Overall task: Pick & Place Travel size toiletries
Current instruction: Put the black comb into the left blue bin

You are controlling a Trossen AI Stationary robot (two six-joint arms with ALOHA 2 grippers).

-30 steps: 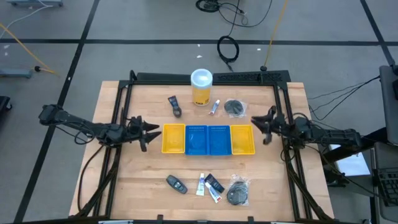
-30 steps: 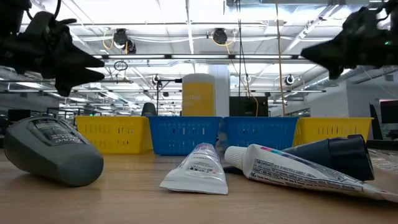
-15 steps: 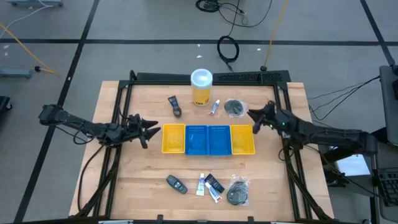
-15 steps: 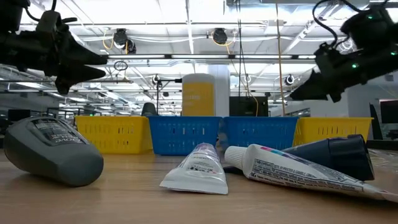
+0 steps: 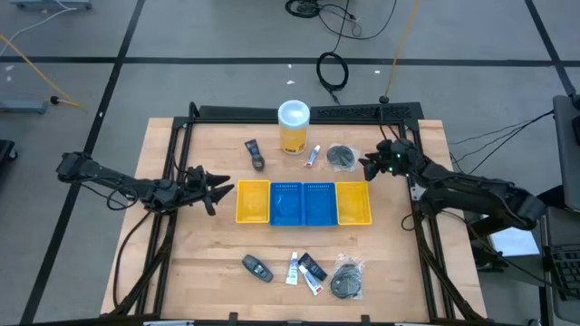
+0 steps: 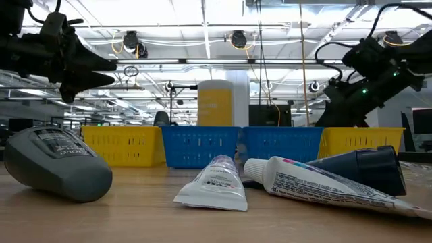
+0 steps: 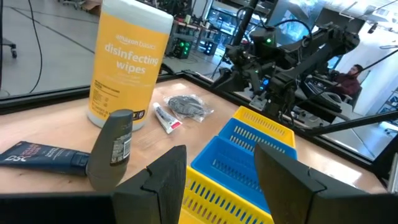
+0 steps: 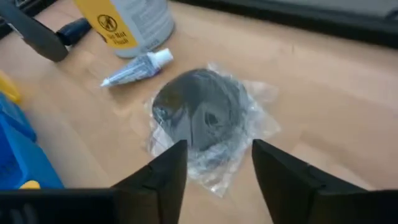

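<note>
Two groups of travel size toiletries lie on the wooden table. At the far side, a wrapped black disc (image 8: 202,121) and a small white tube (image 8: 134,70) lie flat and a dark deodorant stick stands upright beside the yellow canister (image 5: 294,127). At the near edge are a grey oval piece (image 6: 57,165), white tubes (image 6: 216,183), a dark tube (image 6: 364,169) and a second wrapped disc (image 5: 345,279). My right gripper (image 8: 214,180) hangs open just short of the far disc, tipped down, touching nothing. My left gripper (image 7: 217,180) waits open, left of the trays.
A row of yellow and blue trays (image 5: 302,203) stands across the table's middle, between the two groups. A black frame (image 5: 304,112) runs round the table's edge. Bare wood lies left and right of the trays.
My right gripper has swung from beside the right yellow tray toward the table's far edge, tipping down as it went, and now hangs next to the far wrapped disc. No toiletry has moved.
</note>
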